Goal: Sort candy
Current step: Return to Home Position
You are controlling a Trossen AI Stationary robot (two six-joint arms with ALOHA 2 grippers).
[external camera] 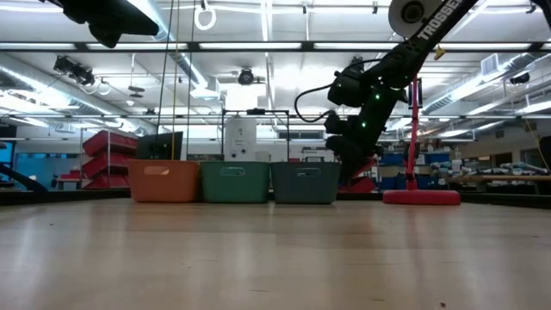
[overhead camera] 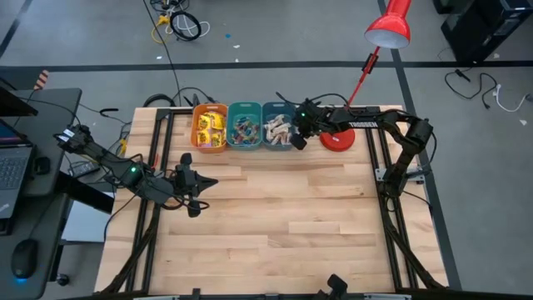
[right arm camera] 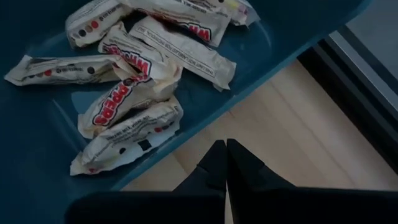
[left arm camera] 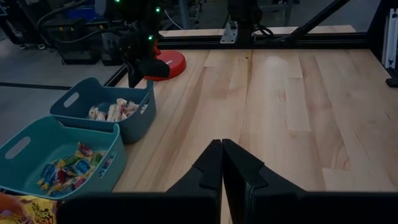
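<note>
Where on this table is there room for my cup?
Bare wood spans the near half of the table, right of the left gripper. The far edge is crowded: orange bin, teal bin, blue bin, right gripper, red lamp base.

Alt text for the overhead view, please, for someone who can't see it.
Three bins stand side by side at the table's far edge: orange bin with yellow packets, teal bin with small colourful sweets, blue bin with pale sticks. The right gripper, shut, is beside the blue bin; the left gripper, shut, is over bare wood.
</note>
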